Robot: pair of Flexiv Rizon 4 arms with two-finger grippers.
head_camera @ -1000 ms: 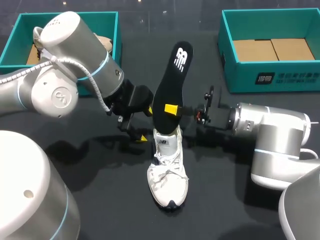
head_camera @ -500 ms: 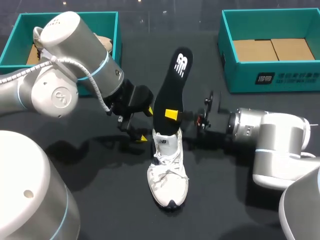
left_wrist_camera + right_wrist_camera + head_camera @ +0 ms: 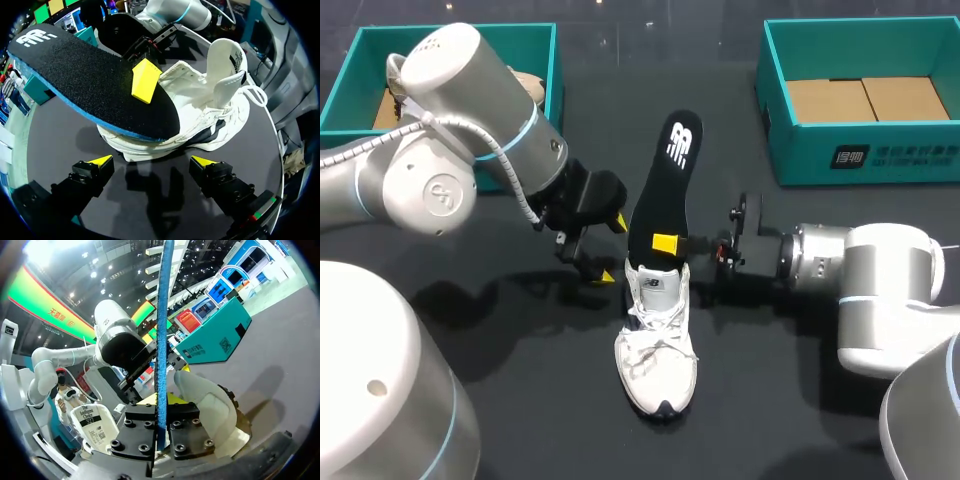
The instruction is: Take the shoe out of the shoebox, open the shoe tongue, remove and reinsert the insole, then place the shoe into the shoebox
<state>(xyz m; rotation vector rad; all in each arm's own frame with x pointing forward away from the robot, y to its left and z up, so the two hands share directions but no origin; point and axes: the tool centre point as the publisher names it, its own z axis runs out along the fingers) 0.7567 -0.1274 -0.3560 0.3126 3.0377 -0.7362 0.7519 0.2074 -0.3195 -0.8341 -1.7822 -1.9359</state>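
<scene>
Black bench (image 3: 540, 420) carries everything, with a teal shoebox at each far corner. The left shoebox (image 3: 380, 33) is half hidden behind the left arm (image 3: 440, 150), and the right shoebox (image 3: 860, 155) shows a bare cardboard floor. The right arm (image 3: 880, 290) lies low across the bench from its own side. Between the arms, well apart from both boxes, the white shoe (image 3: 658, 350) rests on its sole, toe towards the robot. Its tongue (image 3: 227, 65) is pulled up so the mouth stands open.

The black insole (image 3: 665, 180) stands nearly upright over that mouth, its lower end at the heel opening. Whether it is already inside I cannot tell. The right end effector (image 3: 665, 243) is clamped on it low down, and in the right wrist view the insole's blue edge runs straight up between the fingers. The left end effector (image 3: 612, 248) sits just beside the shoe's heel, fingers spread with nothing between them. From its own wrist view the shoe lies ahead of the gap, untouched.

Over the last second the insole has sunk. Its top sits lower against the bench and the right arm has drawn back and down, while the left arm has not stirred. From where I stand, that reads as the reinsertion under way. The insole has yet to lie flat inside, and the shoe then goes into a shoebox.
</scene>
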